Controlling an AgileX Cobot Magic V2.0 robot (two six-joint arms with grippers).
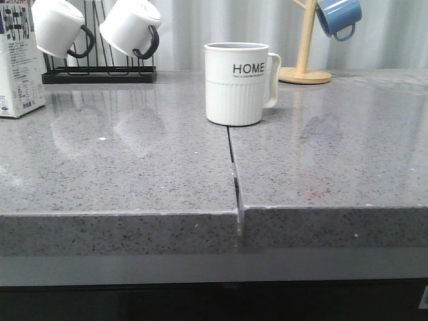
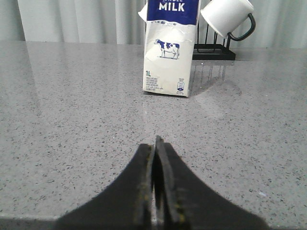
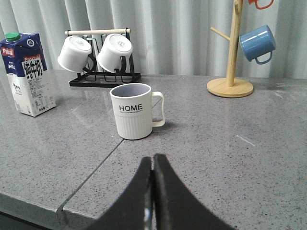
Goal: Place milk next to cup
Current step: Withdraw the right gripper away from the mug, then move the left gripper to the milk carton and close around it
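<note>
My left gripper (image 2: 157, 191) sits low in its wrist view with the fingers pressed together, holding nothing; the right gripper (image 3: 152, 201) is the same, closed and empty. Ahead of the left one, the milk (image 2: 169, 52) stands upright on the counter (image 2: 72, 120), upper centre of that frame, with a white mug (image 2: 225, 14) on a black rack (image 2: 213, 50) just behind it. In the front view the carton is at the far left edge, well apart from the cup (image 1: 237, 83) at centre. I expect the carton to be heavy if full (I cannot tell), with stiff but slick card walls, so I would open wide and grip it across the lower-middle body.
</note>
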